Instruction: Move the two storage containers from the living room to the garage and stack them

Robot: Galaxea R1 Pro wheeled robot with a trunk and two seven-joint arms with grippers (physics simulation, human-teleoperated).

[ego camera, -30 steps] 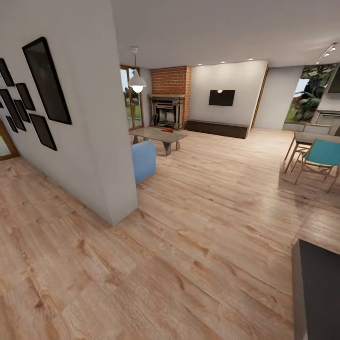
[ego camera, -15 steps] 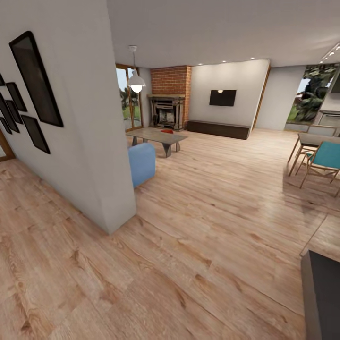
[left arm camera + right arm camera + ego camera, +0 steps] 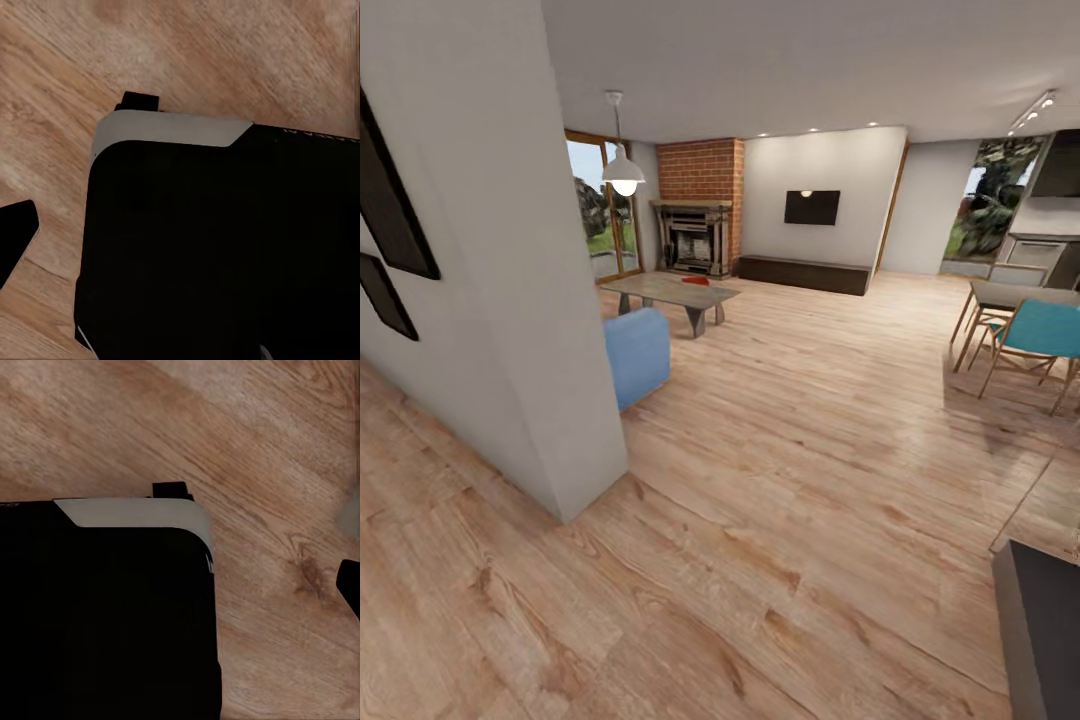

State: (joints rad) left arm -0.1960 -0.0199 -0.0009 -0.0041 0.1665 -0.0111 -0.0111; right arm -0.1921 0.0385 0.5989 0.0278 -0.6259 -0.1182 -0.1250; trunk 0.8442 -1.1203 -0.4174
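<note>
Red container (image 3: 695,281) on coffee table (image 3: 670,291)

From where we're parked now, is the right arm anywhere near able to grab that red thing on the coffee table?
Almost certainly not. The red item lies on the coffee table far across the wood floor, past the wall corner and blue sofa. The right wrist view looks down at floorboards beside the robot's dark base. Drive closer first.

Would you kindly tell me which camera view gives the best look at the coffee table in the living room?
The head view shows it best: the coffee table stands far off beside the blue sofa, before the brick fireplace, with a small red thing on its top. The two wrist views look down on wood-plank floor and the robot's dark base instead.
</note>
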